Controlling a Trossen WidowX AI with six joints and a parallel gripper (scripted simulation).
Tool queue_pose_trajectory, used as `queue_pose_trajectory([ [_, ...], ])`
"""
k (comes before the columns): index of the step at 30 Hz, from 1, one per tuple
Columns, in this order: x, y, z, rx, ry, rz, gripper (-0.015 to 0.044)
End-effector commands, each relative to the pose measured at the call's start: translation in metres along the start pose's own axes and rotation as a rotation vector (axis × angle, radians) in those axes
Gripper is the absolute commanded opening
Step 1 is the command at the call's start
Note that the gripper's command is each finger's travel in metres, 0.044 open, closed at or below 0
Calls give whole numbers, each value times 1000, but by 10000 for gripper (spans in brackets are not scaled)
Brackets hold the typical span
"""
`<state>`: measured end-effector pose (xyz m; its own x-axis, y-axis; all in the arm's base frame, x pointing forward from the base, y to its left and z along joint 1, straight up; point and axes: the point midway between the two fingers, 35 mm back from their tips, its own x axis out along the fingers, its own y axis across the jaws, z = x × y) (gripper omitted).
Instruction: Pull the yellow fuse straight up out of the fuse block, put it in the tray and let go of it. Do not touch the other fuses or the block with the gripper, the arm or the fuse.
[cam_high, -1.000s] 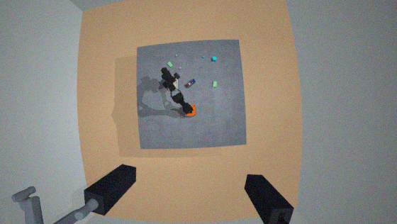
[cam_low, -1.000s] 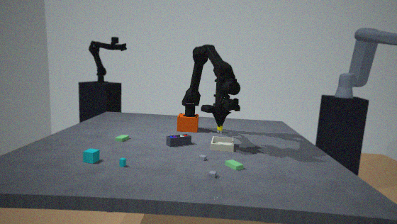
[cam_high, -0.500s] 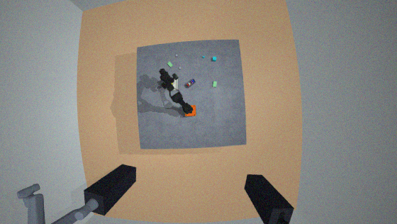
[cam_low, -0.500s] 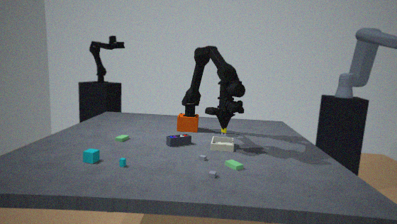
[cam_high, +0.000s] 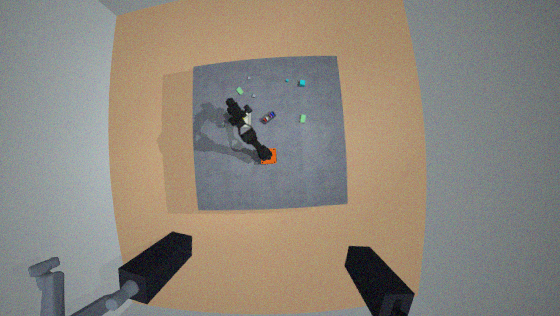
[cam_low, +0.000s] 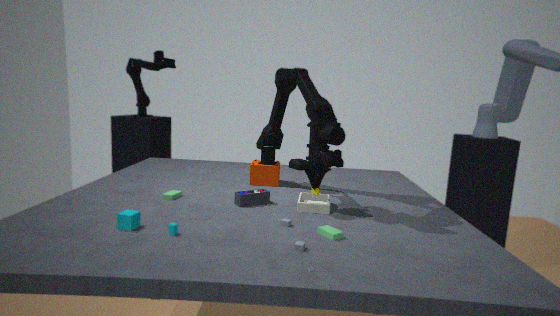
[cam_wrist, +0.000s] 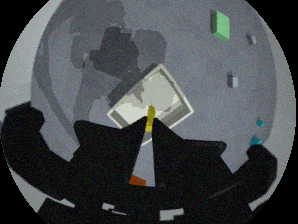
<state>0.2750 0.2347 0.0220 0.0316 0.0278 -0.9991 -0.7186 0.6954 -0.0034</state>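
My gripper (cam_low: 315, 187) (cam_wrist: 149, 120) is shut on the yellow fuse (cam_low: 315, 191) (cam_wrist: 151, 111), which points down from the fingertips. The fuse hangs over the off-white tray (cam_low: 313, 210) (cam_wrist: 177, 88); in the wrist view it overlaps the tray's near part. Its lower end is near rim height in the exterior view, and its exact height is hard to tell. The dark fuse block (cam_high: 268, 118) (cam_low: 252, 200) stands apart from the tray, with red, white, purple and blue fuses in its top. In the top view the arm hides the fingertips and most of the tray.
A green block (cam_high: 240, 90) (cam_low: 330, 232) (cam_wrist: 220, 25) and small grey cubes (cam_low: 286, 222) (cam_wrist: 232, 80) lie near the tray. Another green block (cam_high: 303, 118) (cam_low: 172, 194), a teal cube (cam_high: 302, 83) (cam_low: 128, 220) and a small teal piece (cam_high: 287, 80) (cam_low: 173, 229) lie beyond the fuse block.
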Motion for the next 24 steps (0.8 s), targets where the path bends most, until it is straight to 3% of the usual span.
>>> queue_pose_trajectory([
  [1, 8, 0, -3, 5, 15, 2, 0],
  [6, 8, 0, -3, 5, 15, 2, 0],
  [18, 5, 0, -1, 0, 6, 1, 315],
  [24, -32, 0, -2, 5, 14, 2, 330],
])
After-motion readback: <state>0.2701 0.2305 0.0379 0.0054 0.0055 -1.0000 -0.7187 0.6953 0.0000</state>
